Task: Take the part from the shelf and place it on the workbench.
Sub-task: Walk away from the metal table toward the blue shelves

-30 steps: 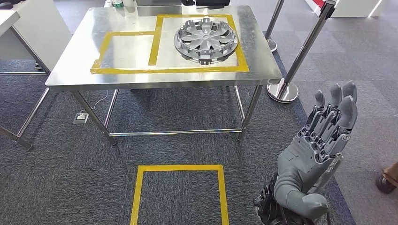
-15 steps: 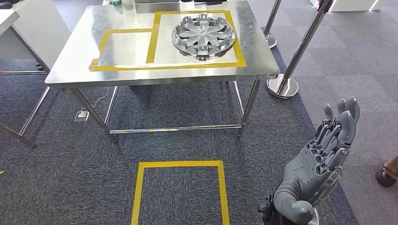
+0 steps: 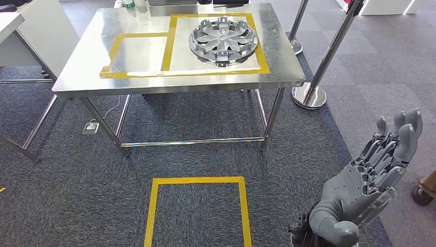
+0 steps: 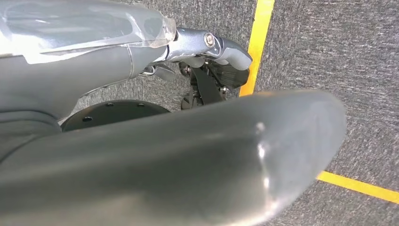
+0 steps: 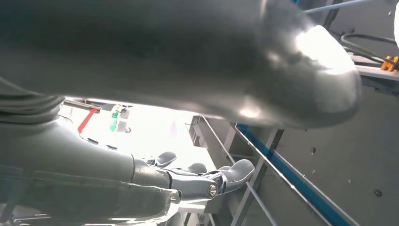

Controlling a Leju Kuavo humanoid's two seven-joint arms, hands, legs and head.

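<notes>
The part, a silver wheel cover (image 3: 223,39), lies flat on the steel workbench (image 3: 82,72) inside the larger yellow-taped square, at the back of the head view. My right hand (image 3: 367,188) is raised low on the right, far from the bench, fingers straight and apart, palm empty. In the right wrist view the right hand's fingers (image 5: 207,181) stretch out with nothing in them. The left wrist view shows my left hand (image 4: 197,52) hanging over the carpet, its thumb close to the lens and the fingers spread with nothing held.
A smaller yellow-taped square (image 3: 136,54) on the bench holds nothing. A yellow square (image 3: 198,211) marks the carpet in front of the bench. Stanchion posts (image 3: 329,56) stand to the right of the bench. A dark caster wheel shows at the right edge. A white table (image 3: 10,23) is at the left.
My right hand has barely moved, staying open. The whole picture has shifted slightly, so the camera moved; the wheel cover has stayed in its square.
</notes>
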